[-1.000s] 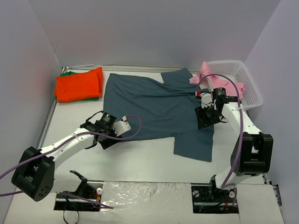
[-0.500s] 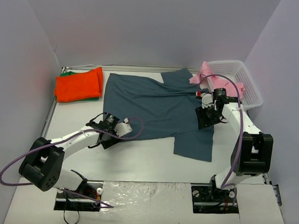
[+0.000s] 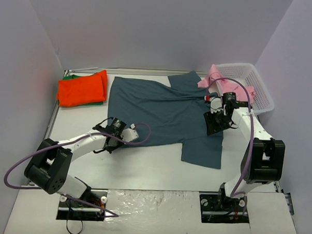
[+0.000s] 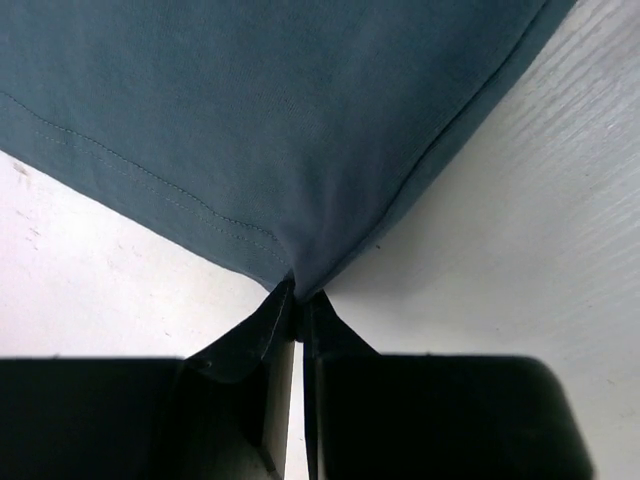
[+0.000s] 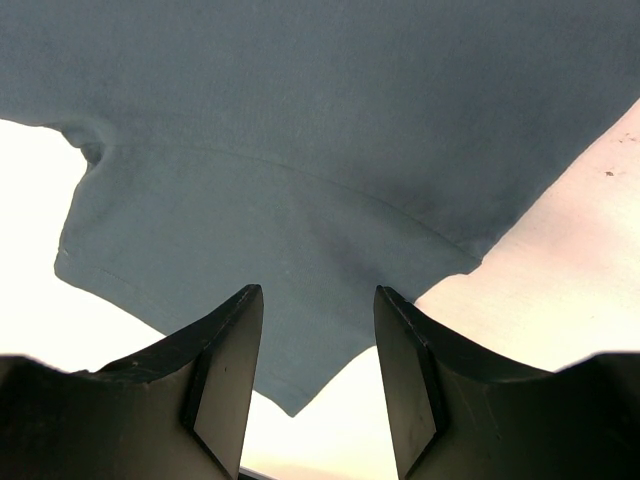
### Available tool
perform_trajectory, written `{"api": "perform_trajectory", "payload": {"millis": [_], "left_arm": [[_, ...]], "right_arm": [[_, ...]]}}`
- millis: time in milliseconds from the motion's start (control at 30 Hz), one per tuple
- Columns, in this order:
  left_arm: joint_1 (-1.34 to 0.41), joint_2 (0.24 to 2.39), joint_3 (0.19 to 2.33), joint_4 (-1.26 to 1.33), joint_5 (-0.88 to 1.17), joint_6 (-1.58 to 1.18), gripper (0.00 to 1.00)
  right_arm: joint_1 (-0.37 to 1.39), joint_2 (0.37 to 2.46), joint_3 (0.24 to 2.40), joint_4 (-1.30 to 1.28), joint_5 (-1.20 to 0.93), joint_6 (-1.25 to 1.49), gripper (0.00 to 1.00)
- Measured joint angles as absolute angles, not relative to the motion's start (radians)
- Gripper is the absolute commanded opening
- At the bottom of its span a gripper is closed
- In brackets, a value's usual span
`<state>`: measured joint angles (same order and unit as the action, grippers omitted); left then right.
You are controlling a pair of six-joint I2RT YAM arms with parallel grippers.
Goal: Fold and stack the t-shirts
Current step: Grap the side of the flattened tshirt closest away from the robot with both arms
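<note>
slate-blue t-shirt (image 3: 161,109) lies spread flat mid-frame in the top view, not yet folded. orange-red t-shirt (image 3: 82,88) sits folded at upper left on the green t-shirt (image 3: 69,77), which only peeks out beneath, so two look done. pink t-shirt (image 3: 212,78) hangs bunched on the rim of the white lattice basket (image 3: 260,90), upper right. left to do: fold blue, fold pink, stack both. left gripper (image 4: 297,300) jaws are pinched tight on the blue shirt's hem corner; only the left wrist view shows that pinch. right gripper (image 5: 318,300) jaws stand half apart over the shirt's edge, holding nothing. the right wrist view shows this; the top view can't resolve it.
</note>
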<state>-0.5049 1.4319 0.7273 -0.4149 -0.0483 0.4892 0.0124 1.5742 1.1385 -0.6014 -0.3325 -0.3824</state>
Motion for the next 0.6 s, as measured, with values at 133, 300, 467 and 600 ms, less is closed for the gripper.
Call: {"api": "perform_trajectory", "payload": {"millis": [133, 300, 467, 600], "left_arm": [[-0.505, 1.423, 0.736, -0.422, -0.040, 0.490, 0.02], [-0.505, 1.338, 0.751, -0.472, -0.031, 0.490, 0.02], [-0.500, 1.250, 0.769, -0.522, -0.026, 0.486, 0.02], [-0.481, 1.267, 0.790, -0.554, -0.026, 0.475, 0.02]], "right_arm": [[0.012, 1.574, 1.138, -0.601, -0.333, -0.382, 0.45], [0.012, 1.552, 1.136, -0.604, -0.325, -0.384, 0.46], [0.012, 1.493, 1.136, -0.619, -0.304, -0.424, 0.49], [0.012, 1.412, 1.136, -0.651, -0.305, -0.537, 0.52]]}}
